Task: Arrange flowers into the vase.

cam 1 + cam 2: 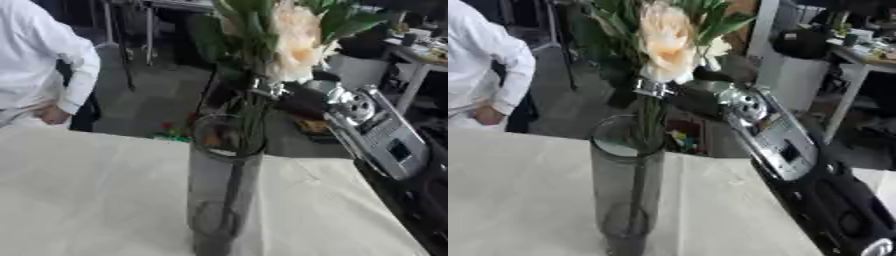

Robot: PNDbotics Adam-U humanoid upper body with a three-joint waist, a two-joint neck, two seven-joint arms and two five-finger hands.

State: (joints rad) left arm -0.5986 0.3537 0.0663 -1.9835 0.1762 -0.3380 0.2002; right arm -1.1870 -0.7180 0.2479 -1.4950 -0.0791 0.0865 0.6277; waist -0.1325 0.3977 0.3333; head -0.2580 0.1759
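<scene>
A tall smoky glass vase (626, 190) stands on the cloth-covered table (79, 195). A pale peach flower (667, 42) with green leaves rises above the vase's mouth, and its green stems (642, 150) run down inside the glass. My right hand (689, 97) comes in from the right on a silver and black arm (785, 145) and holds the stems just below the bloom, above the vase rim. Its fingers are curled round the stems. My left hand shows in neither view.
A person in a white shirt (39, 65) stands at the table's far left edge. Behind the table lie a dark floor, a small red and green object (171, 130), and desks with clutter (859, 45) at the far right. The table's right edge (367, 195) runs near my arm.
</scene>
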